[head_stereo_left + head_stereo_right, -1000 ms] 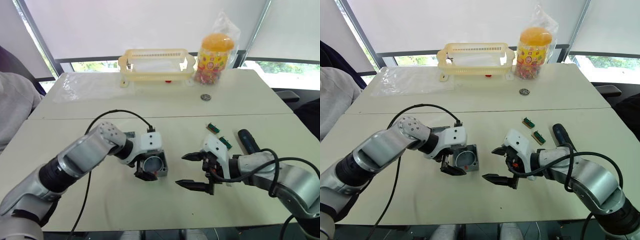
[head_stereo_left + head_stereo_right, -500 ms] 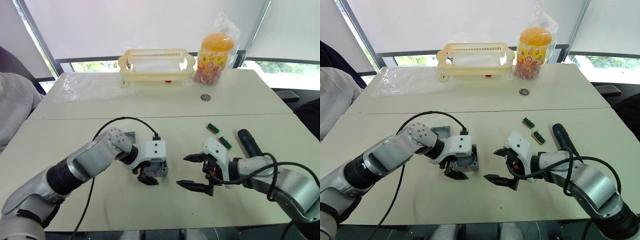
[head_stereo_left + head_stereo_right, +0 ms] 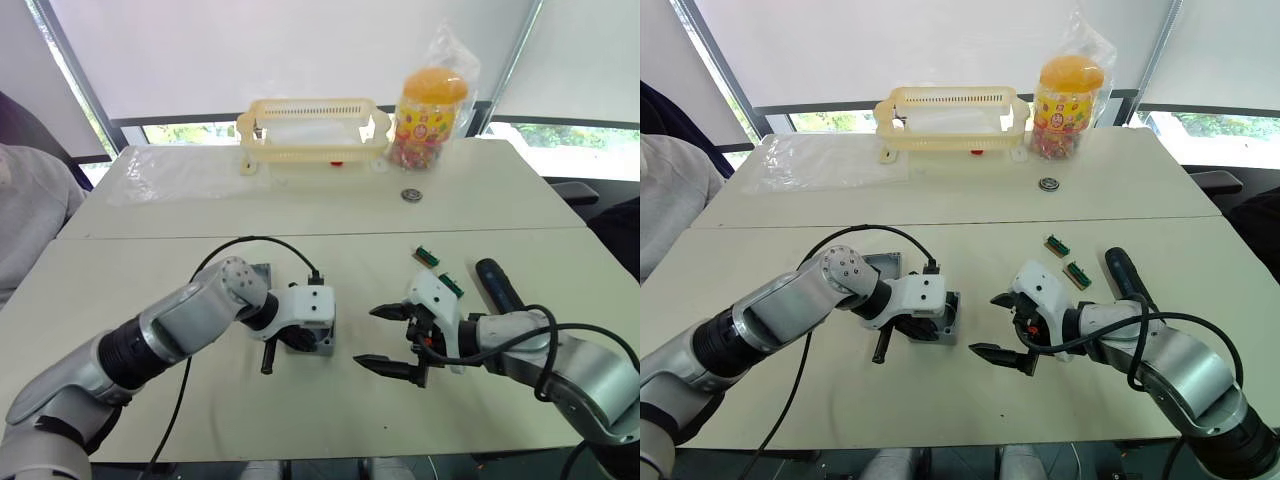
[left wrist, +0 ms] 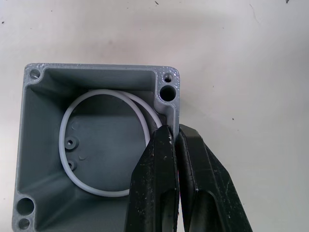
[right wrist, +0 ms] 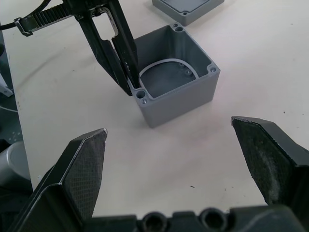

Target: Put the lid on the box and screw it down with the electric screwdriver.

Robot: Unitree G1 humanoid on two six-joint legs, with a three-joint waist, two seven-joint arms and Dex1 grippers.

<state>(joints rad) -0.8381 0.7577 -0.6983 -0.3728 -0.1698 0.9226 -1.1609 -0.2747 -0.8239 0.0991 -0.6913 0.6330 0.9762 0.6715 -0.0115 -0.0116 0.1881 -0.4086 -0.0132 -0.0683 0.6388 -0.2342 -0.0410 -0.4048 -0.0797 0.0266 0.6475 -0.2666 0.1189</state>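
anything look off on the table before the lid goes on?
Nothing damaged or spilled. One oddity: the white ring inside the box sits skewed toward one wall rather than centred. The left gripper pinches that wall, jaws closed on it. The lid lies flat beside the box.

The box (image 4: 96, 145) is plain grey, with a white ring (image 4: 104, 140) inside it (no pattern on either). The lid (image 5: 188, 6) is the same grey. The basket (image 3: 312, 128) is pale yellow, and the jar (image 3: 430, 105) has an orange top over multicoloured contents. The table (image 3: 330, 210) is cream. The electric screwdriver (image 3: 497, 283) is dark navy.
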